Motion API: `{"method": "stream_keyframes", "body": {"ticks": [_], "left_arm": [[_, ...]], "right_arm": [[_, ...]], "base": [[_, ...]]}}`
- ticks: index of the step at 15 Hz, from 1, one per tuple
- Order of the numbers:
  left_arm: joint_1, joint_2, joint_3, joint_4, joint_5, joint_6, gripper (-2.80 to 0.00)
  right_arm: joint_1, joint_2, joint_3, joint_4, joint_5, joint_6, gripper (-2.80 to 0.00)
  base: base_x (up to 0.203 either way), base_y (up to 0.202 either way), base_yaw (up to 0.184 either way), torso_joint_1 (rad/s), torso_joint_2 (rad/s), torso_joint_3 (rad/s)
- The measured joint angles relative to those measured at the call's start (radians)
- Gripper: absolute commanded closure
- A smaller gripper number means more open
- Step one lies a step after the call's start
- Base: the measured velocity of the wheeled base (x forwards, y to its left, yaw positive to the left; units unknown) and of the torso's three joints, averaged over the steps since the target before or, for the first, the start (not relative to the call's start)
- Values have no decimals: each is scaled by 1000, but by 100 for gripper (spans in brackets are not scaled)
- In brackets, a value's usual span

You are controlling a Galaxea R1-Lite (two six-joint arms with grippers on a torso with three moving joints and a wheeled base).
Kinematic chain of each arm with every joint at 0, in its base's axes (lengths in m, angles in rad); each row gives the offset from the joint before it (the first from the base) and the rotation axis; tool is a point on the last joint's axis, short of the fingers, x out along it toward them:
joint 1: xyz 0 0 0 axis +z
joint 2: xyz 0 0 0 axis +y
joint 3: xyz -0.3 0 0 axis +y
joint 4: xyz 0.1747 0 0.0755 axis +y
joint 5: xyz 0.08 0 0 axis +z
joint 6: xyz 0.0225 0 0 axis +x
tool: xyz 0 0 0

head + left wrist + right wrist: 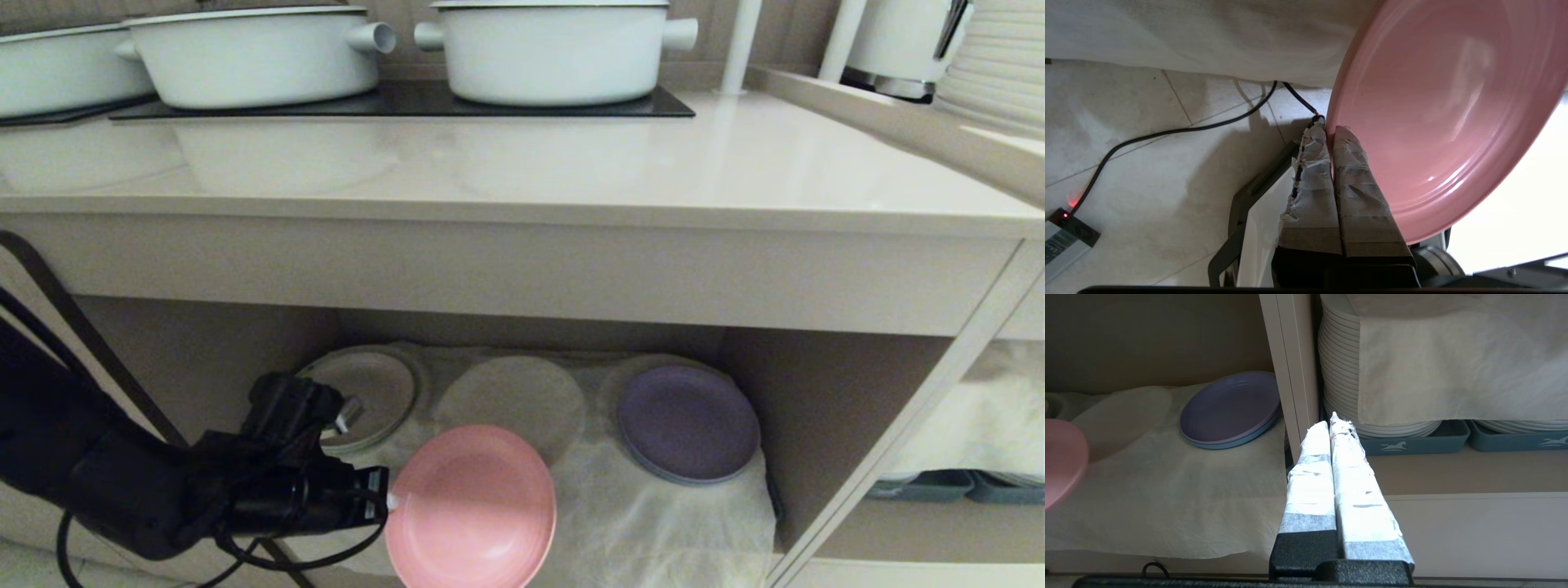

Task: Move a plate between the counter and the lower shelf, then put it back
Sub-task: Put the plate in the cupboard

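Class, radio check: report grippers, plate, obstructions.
Left gripper shut on pink plate rim, at lower shelf front edge. Right gripper shut, empty, parked by the shelf divider. Purple plate well aside; nothing blocking.

plate: smooth pink plastic | counter: glossy beige | lower shelf: thin white gauzy cloth, wrinkled

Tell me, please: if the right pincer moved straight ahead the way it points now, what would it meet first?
Probably the beige upright divider panel between the cubbies: the shut right pincer points at its front edge. Depth is unclear; slightly aside, it could reach the stacked white round plates instead.
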Motion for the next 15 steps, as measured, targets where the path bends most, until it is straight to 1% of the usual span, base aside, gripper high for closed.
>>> {"method": "stream_keyframes", "body": {"ticks": [2, 5, 9, 10, 12, 15], "left_arm": [[-2, 17, -7, -2, 10, -18, 0], [-3, 47, -50, -1, 31, -91, 0], [-3, 80, -84, -1, 42, -118, 0], [-3, 84, -93, 0, 43, -138, 0], [-12, 97, -122, -1, 57, -201, 0], [-18, 117, -144, 0, 63, -224, 0]], "right_arm": [[0, 0, 0, 0, -1, 0, 0], [0, 0, 0, 0, 0, 0, 0], [0, 0, 0, 1, 0, 0, 0], [0, 0, 0, 1, -1, 0, 0], [0, 0, 0, 0, 0, 0, 0], [0, 0, 0, 0, -1, -1, 0]], "base": [[0, 0, 0, 0, 0, 0], [0, 0, 0, 0, 0, 0], [0, 0, 0, 0, 0, 0], [0, 0, 0, 0, 0, 0], [0, 0, 0, 0, 0, 0], [0, 0, 0, 0, 0, 0]]}}
